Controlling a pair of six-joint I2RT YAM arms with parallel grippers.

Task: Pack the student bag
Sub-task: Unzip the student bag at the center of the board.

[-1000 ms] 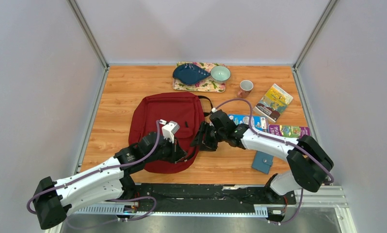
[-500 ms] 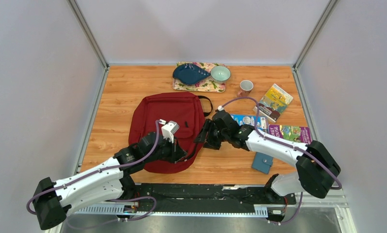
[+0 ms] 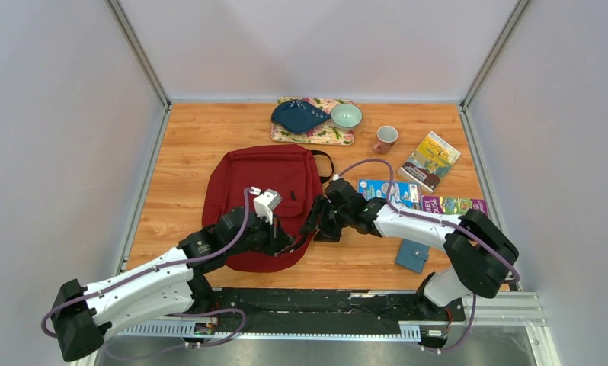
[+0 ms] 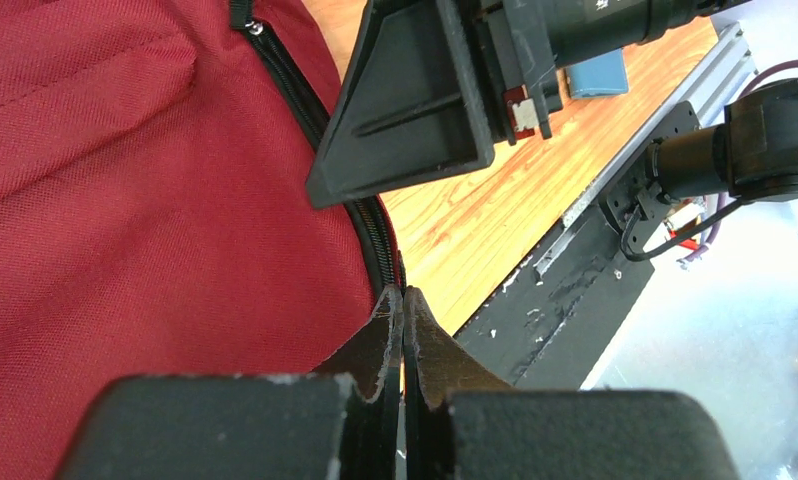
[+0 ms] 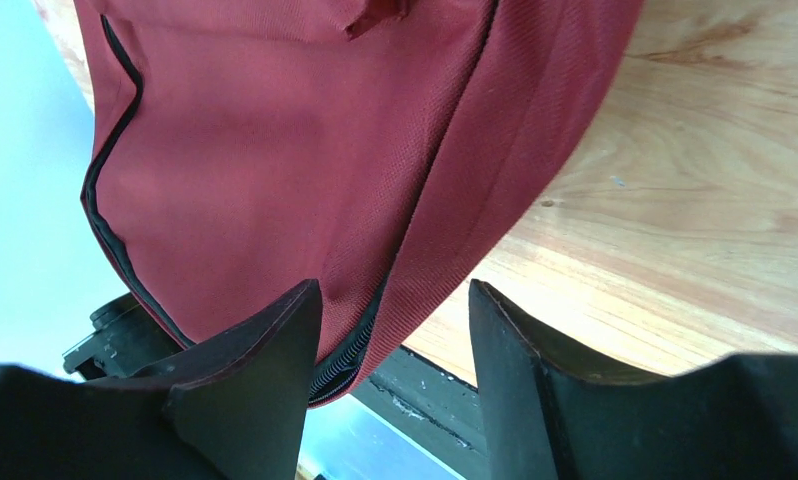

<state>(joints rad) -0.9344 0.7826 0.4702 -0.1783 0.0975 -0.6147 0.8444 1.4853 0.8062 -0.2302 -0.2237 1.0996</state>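
- Right gripper (image 3: 317,221) is at the right edge of the backpack (image 3: 251,191) — jaws spread midway, straddling its zipper (image 5: 347,352);
- left gripper (image 4: 403,300) pressed together at that zipper — backpack flat on the table (image 3: 187,137).

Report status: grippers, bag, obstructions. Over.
Left gripper shut at student bag zipper. Right gripper open, astride its edge. Books, blue wallet beside it, unpacked.

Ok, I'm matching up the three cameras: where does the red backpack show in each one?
Top external: student bag lies centre-left of the picture.
Left wrist: fills the left half, beside the shut left claw.
Right wrist: upper left, its edge inside the open right claw.
Shared landmark: wood table along the bag's zipper edge.
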